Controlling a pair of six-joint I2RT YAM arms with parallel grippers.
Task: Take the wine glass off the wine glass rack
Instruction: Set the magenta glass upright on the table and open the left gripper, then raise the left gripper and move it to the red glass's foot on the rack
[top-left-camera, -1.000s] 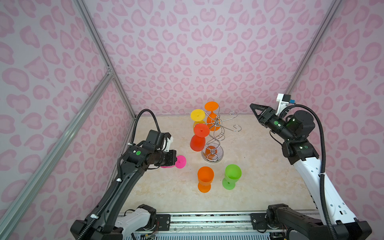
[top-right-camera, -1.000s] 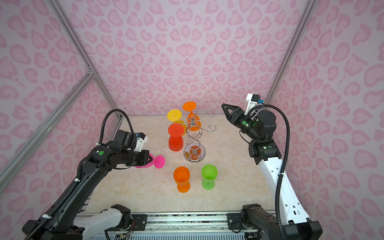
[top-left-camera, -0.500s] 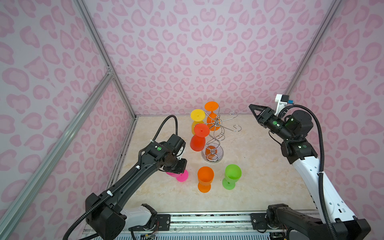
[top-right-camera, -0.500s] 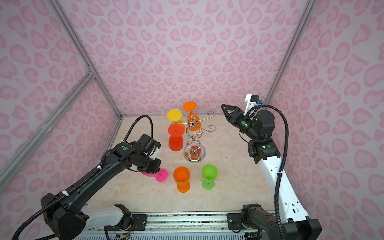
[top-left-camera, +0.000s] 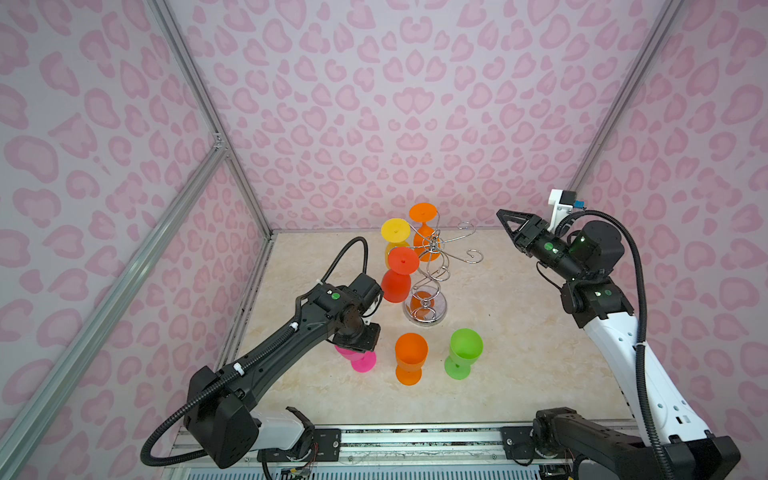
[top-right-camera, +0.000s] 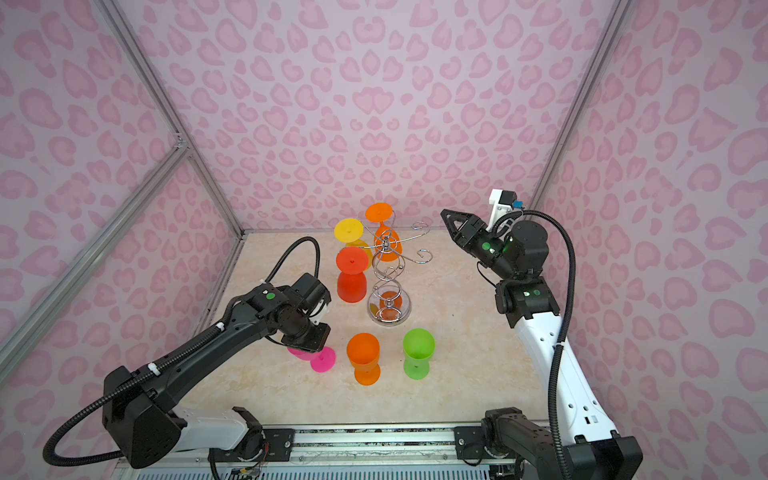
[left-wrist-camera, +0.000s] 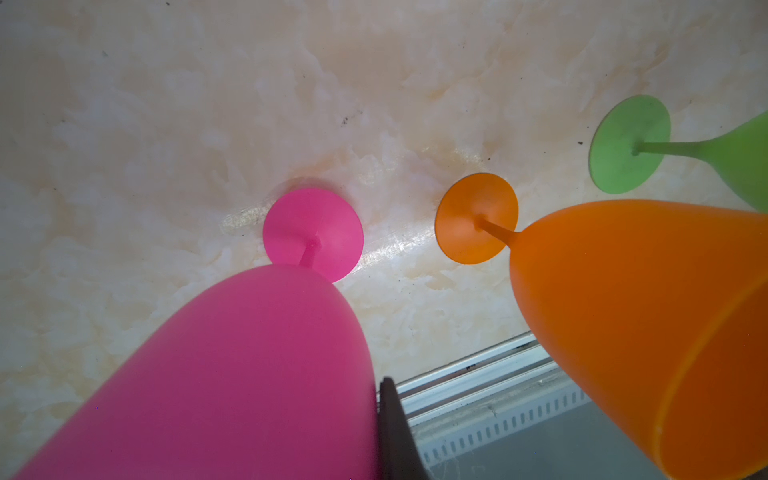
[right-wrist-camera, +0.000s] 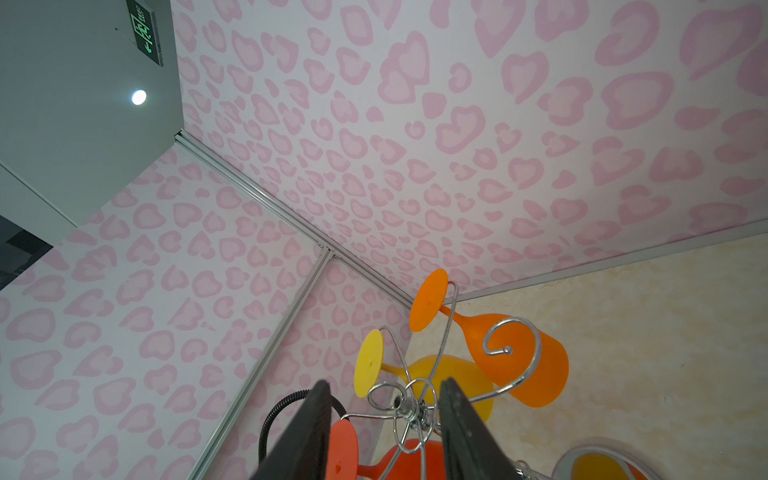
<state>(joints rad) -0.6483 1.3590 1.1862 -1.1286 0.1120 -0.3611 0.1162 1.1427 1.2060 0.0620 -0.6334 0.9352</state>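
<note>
Since the whole cell is wrapped in that pink heart-blotch print, the walls (top-left-camera: 415, 104) don't give you much, just aluminium frame bars (top-left-camera: 199, 112) up the corners. The table (top-left-camera: 519, 353) is cream and marbled with a few dark specks, and a metal rail (top-left-camera: 415, 436) runs along its near edge.

The wine glass rack (top-left-camera: 434, 272) stands about mid-table, closer to the back wall than to the rail. It's shiny chrome wire with a round mirrored base, a twisty looping stem and curled arms fanning out on top. Three glasses hang upside down on its left and back side: a red glass (top-left-camera: 397, 282), a yellow glass (top-left-camera: 395, 230) and a hanging orange glass (top-left-camera: 423, 216).

On the rail side of the rack, a standing orange glass (top-left-camera: 410, 357) and a green glass (top-left-camera: 464, 351) sit upright next to each other.

The pink wine glass (top-left-camera: 362, 360) is off the rack, on its rail side and to the left, just beside the standing orange one. It's matte hot pink, with a round flat foot, a thin stem and a rounded bowl. It's tilted under the left arm, and the left fingers (left-wrist-camera: 392, 428) are pinching it by the bowl. The foot is right down at the table, but I honestly can't tell if it's touching.

The right fingers (right-wrist-camera: 307, 432) are spread with nothing between them, up in the air well to the right of the rack's top and pointing at it.
</note>
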